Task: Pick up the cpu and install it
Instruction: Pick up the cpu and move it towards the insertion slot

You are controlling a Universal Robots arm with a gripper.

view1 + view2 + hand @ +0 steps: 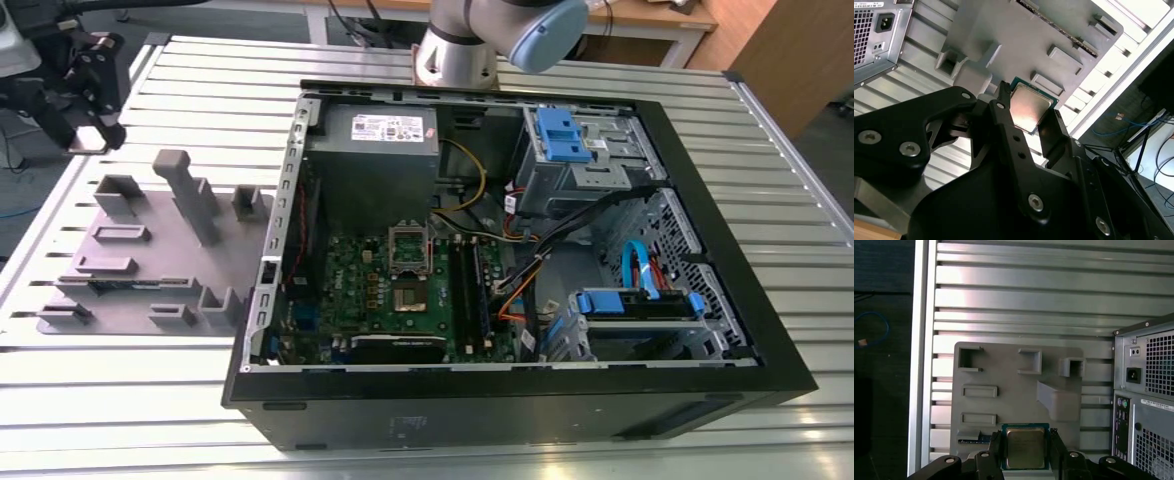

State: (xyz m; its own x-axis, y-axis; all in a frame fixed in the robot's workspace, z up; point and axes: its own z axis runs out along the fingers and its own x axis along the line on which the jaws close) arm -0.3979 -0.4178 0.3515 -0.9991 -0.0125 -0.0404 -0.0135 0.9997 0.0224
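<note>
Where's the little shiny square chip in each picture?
First wrist view: the cpu is gripped in the hand, over the grey fixture.
Second wrist view: the cpu is in the hand, grey fixture behind it.
Exterior view: I can't pick it out; the hand hangs near the grey fixture, at the exterior view's left.
Shared landmark: the grey fixture.

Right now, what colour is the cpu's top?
Shiny silver-grey, with a green rim; the cpu shows best in the first wrist view.
</note>
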